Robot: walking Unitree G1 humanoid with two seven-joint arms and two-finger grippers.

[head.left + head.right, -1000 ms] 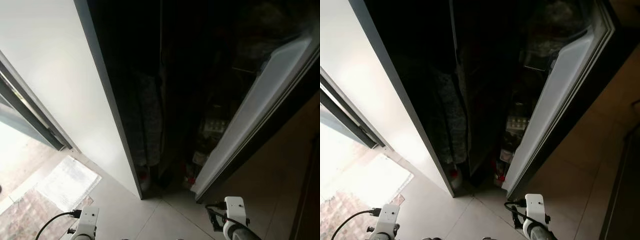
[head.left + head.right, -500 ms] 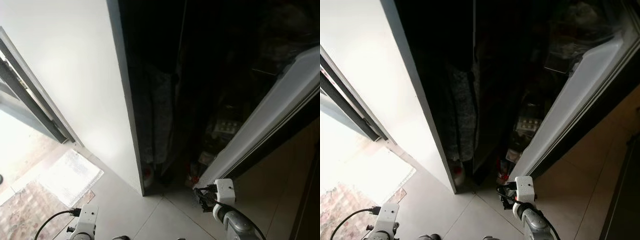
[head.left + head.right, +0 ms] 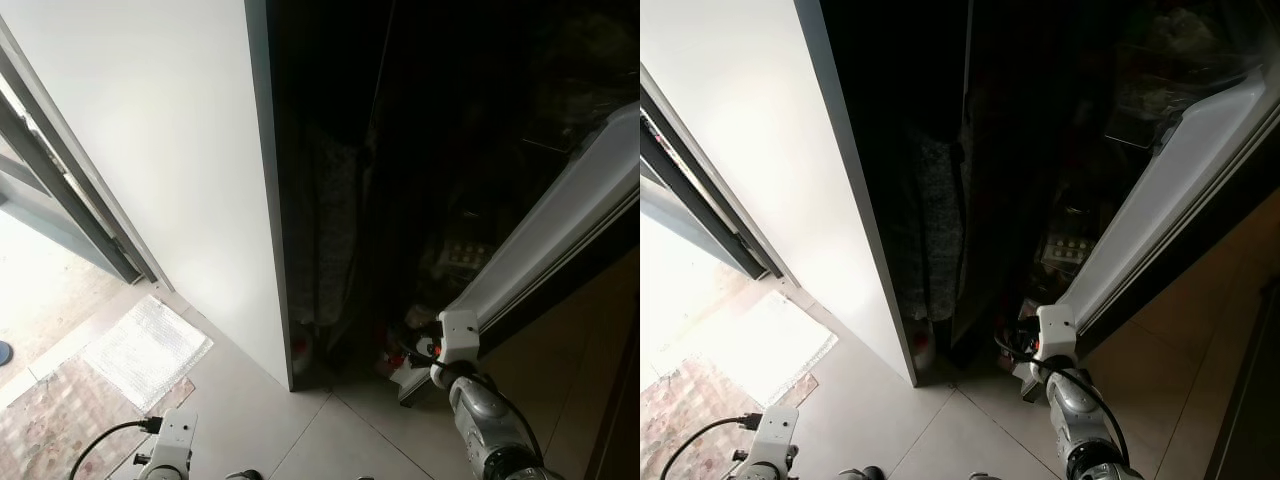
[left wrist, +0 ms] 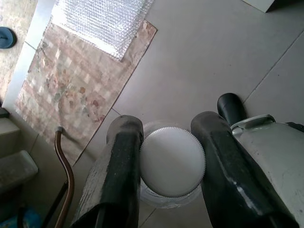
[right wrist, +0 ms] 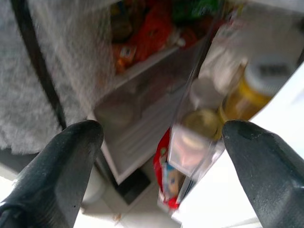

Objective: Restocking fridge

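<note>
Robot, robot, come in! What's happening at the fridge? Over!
Left gripper shut on white-lidded jar, low. Right gripper open, at fridge door edge. Fridge open.

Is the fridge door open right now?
Open: the white fridge door stands swung out, and the right gripper looks into shelves of food.

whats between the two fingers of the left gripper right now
A container with a white ridged lid sits between the left gripper's two black fingers, which press against its sides. The left wrist view shows it, with the tiled floor below.
</note>
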